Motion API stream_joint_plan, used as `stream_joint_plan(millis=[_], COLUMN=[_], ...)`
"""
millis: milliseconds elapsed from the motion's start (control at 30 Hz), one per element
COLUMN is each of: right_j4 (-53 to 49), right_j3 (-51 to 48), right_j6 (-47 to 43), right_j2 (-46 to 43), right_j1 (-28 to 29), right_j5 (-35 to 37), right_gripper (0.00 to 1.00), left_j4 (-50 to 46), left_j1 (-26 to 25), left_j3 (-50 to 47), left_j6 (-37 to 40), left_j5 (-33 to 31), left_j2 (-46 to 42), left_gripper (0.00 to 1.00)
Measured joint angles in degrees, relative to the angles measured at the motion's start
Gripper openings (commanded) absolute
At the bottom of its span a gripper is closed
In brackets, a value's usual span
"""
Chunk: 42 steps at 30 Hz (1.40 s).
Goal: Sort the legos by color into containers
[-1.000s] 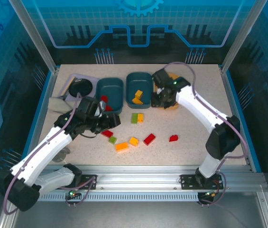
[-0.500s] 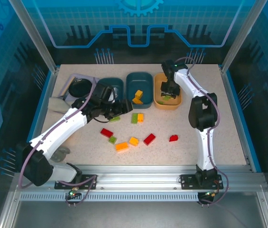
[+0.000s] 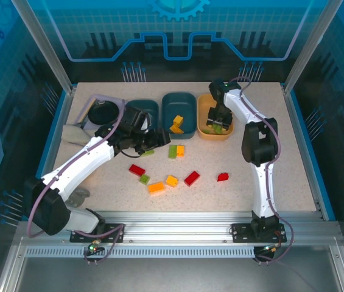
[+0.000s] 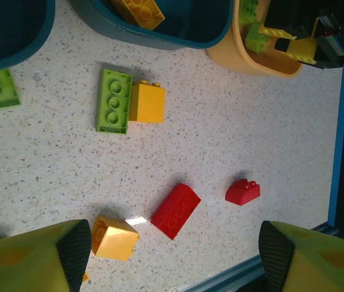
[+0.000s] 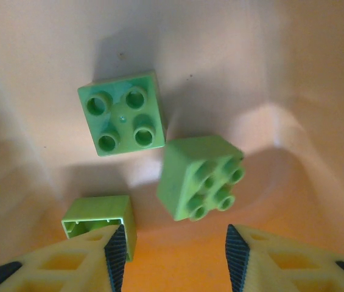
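Right end effector, parted, hangs above green legos inside orange tub.

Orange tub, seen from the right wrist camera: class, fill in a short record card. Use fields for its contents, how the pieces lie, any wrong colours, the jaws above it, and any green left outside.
container: orange tub
contents: three green bricks
how they lie: one studs up, one tipped, one partly hidden by a jaw
wrong colours inside: none seen
right arm's jaws: apart, nothing between them, over the tub floor
green left outside: a loose green brick on the table, beside a yellow brick
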Motion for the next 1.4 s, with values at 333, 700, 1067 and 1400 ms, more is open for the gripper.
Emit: stream_joint_plan(millis=[333,700,1067,1400], right_j4=[1.51,25.70,31.47,33.07], right_j3=[2.03,-28.98,-46.97,-47.04], right_j6=[-2.21,-20.24,-27.78,-28.26], right_j2=[-1.33,-34.25,-37.92,-39.41], right_j1=[2.56,20.72,25.27,25.24], right_j5=[1.49,-9.14,-23.67,-24.30], right_gripper=[0.60,0.75,0.77,0.74], left_j4=[-7.41,-16.37,-7.23,-3.19], left_j1=[-0.07,9.01,10.05,10.14], left_j3=[0.39,-12.15,-15.13,-14.71], left_j6=[-2.19,-18.29,-29.11,-29.83], left_j5=[-6.01,-8.07,-6.32,-7.06], left_j2=[-0.15,-3.30,6.56,13.38], left_gripper=[0.77,0.81,0.78,0.51])
